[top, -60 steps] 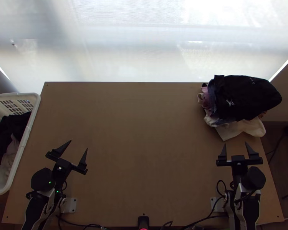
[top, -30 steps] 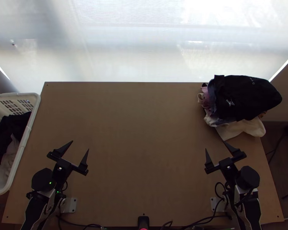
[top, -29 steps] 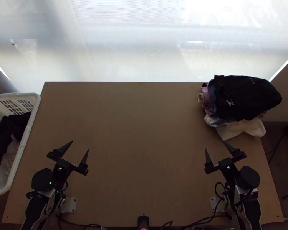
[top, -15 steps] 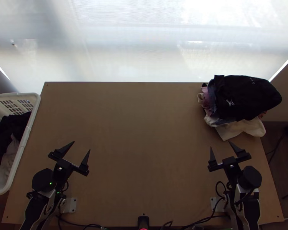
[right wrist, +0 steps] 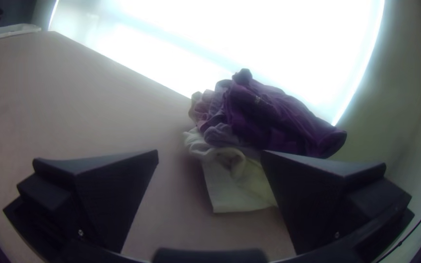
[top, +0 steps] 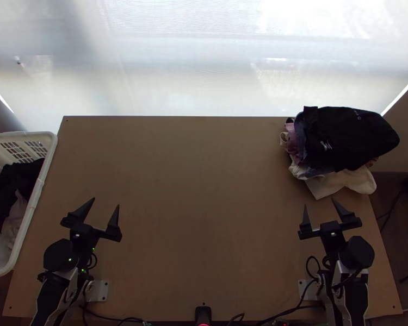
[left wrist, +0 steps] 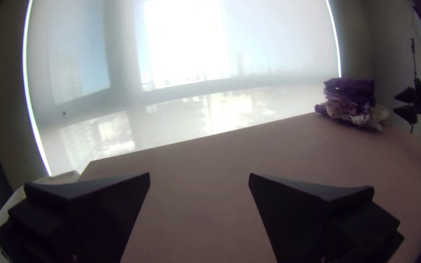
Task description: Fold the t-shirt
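The left gripper (top: 106,202) and right gripper (top: 319,202) each have their fingers apart. A black garment (top: 351,138) lies bunched over a cream cloth (top: 334,185) at the desk's (top: 204,190) far right corner; whether either is the t-shirt, I cannot tell.

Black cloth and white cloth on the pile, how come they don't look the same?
The black cloth is dark with little light marks, but the white cloth is pale. The black cloth sits on top, while the white cloth pokes out underneath. More of the black cloth shows than of the white cloth. Both lie in one pile.
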You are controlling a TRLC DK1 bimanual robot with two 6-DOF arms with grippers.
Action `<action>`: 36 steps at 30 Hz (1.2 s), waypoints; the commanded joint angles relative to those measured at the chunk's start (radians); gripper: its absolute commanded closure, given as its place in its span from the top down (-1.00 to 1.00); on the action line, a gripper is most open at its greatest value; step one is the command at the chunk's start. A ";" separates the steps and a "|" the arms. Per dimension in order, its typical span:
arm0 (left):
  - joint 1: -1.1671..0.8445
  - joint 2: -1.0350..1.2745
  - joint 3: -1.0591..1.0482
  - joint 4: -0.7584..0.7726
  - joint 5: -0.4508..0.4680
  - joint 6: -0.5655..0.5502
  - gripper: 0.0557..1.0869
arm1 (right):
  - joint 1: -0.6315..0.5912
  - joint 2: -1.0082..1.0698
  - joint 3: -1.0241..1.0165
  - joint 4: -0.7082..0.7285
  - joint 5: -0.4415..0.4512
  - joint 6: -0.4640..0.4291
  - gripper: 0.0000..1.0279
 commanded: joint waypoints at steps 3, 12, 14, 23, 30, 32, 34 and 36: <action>0.028 0.155 0.047 0.206 -0.298 -0.037 0.92 | 0.050 -0.001 0.012 0.074 0.081 0.028 0.91; 0.185 0.290 0.223 0.160 -0.331 -0.104 0.92 | 0.053 0.116 0.090 0.172 0.149 0.005 0.91; 0.188 0.356 0.287 0.103 -0.330 -0.132 0.92 | 0.053 0.191 0.126 0.192 0.156 0.025 0.91; 0.530 0.690 0.708 -0.225 -0.265 -0.129 0.90 | 0.143 0.620 0.598 0.006 0.222 0.104 0.91; 0.944 1.023 0.964 -0.377 0.045 -0.060 0.84 | 0.229 0.870 1.094 -0.351 0.238 0.230 0.91; 0.996 1.106 0.982 -0.369 0.063 -0.035 0.85 | 0.232 0.945 1.232 -0.456 0.238 0.270 0.91; 1.050 1.204 1.011 -0.363 0.063 -0.017 0.86 | 0.231 1.004 1.342 -0.534 0.238 0.308 0.91; 1.088 1.312 1.045 -0.357 0.075 0.026 0.86 | 0.221 1.050 1.420 -0.600 0.238 0.316 0.91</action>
